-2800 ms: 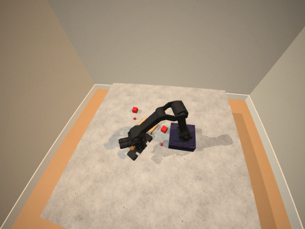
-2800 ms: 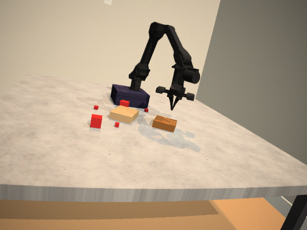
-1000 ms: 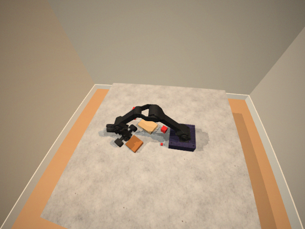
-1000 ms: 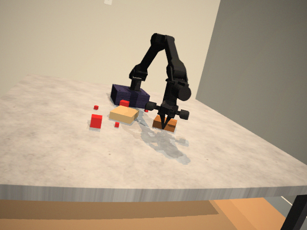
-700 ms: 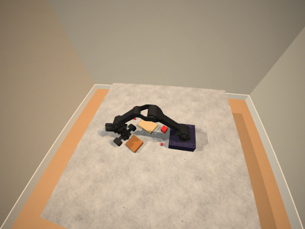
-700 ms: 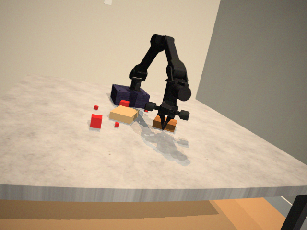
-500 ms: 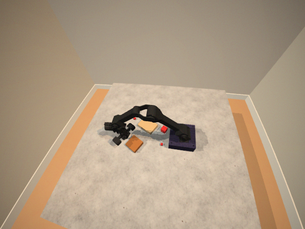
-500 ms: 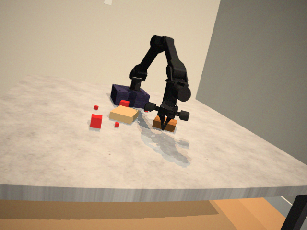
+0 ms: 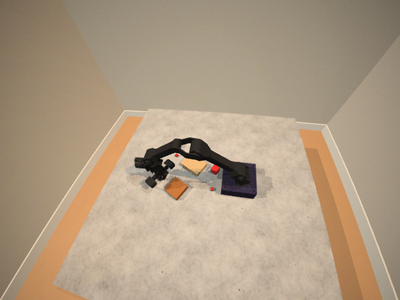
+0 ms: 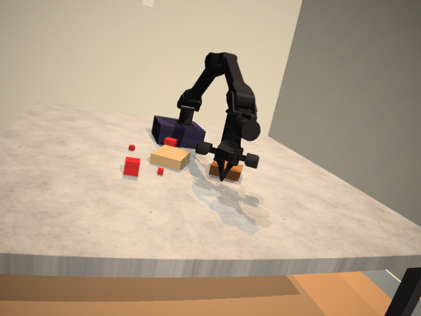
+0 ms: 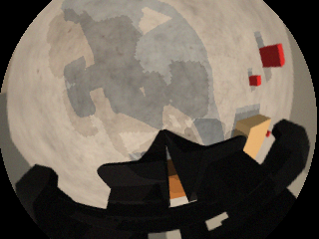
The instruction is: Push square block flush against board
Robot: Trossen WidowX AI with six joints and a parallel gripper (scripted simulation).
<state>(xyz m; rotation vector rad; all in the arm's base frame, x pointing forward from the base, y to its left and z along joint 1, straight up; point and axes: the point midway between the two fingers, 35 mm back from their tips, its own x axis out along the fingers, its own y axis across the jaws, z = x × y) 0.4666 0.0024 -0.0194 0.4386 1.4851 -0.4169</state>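
Gripper (image 9: 162, 177) (image 10: 222, 179) (image 11: 162, 133) points down right of centre in the exterior frame, its fingers closed together with nothing between them, presumably to serve as one blunt pusher. Its tip stands low at the near side of the orange block (image 9: 175, 187) (image 10: 234, 174) (image 11: 176, 186); contact cannot be confirmed. The block, the task's square part, lies flat right of centre, which suits pushing without lifting. Red cube (image 10: 131, 166) (image 11: 272, 55), left of centre, stands apart from the likely route. Pale board (image 9: 193, 165) (image 10: 170, 156) (image 11: 256, 134) lies flat near the centre, apart from the block; joining and edge alignment remain outstanding. Their angles appear to differ, so the push probably needs to turn the block. Farther back, upper centre, dark box (image 9: 239, 194) (image 10: 161, 132) supports the arm, evidently for reach over both parts.
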